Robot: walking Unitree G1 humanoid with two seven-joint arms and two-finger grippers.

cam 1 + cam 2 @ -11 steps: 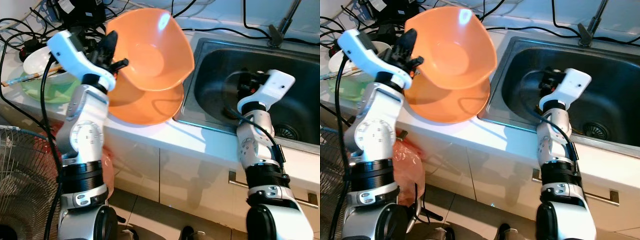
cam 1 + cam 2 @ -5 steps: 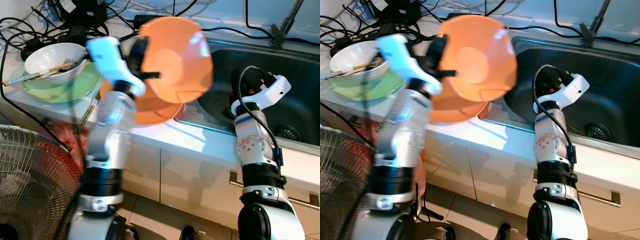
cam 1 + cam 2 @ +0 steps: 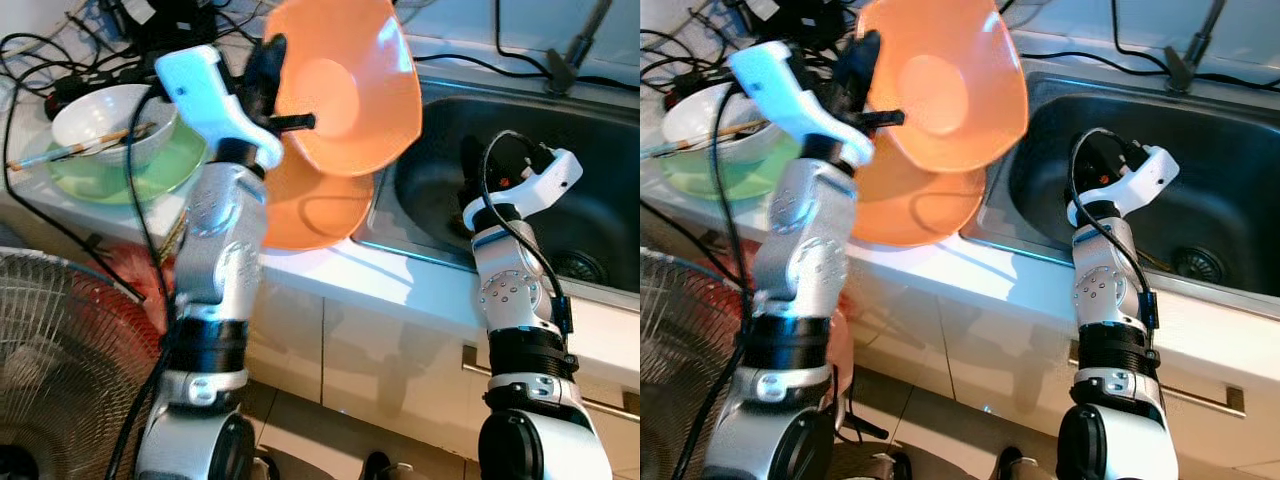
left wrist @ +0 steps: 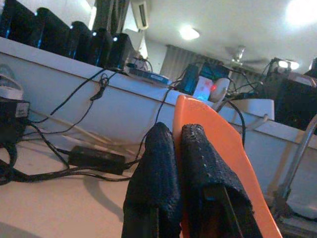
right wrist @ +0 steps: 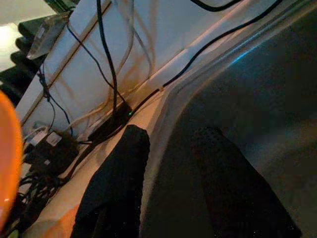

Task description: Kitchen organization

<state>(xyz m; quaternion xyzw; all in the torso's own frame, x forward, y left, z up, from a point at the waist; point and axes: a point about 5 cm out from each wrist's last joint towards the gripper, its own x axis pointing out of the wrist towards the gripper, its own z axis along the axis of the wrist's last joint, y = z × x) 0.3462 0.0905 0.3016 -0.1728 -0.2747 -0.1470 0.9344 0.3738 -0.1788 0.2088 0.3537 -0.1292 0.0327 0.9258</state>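
The landmark is the dark stainless-steel sink basin [image 3: 560,190], set into the white countertop [image 3: 400,285].

Left gripper [image 3: 268,95] is up in the air just left of the sink, fingers clenched on the rim of a big orange plastic bowl [image 3: 350,85]. Bowl is lifted clear of the counter, tilted on edge w/ its hollow facing the camera, its right side overhanging the sink's left edge. In the left wrist view the two black fingertips [image 4: 158,173] pinch the orange rim [image 4: 208,129] between them.

Directly under it, a second orange plastic bowl [image 3: 315,205] sits on the counter, touching the sink's left rim.

Further left of the sink: a white ceramic bowl [image 3: 110,125] w/ chopsticks [image 3: 75,148] across it, resting in a shallow green dish [image 3: 130,170]. Black cables [image 3: 60,60] tangle behind those.

Right gripper [image 3: 475,170] is inside the sink, near its left wall, fingers apart & grasping nothing; right wrist view shows the gap between both black fingers [image 5: 119,183].

A round wire fan guard [image 3: 60,370] stands on the floor, well left of the sink & below counter level.
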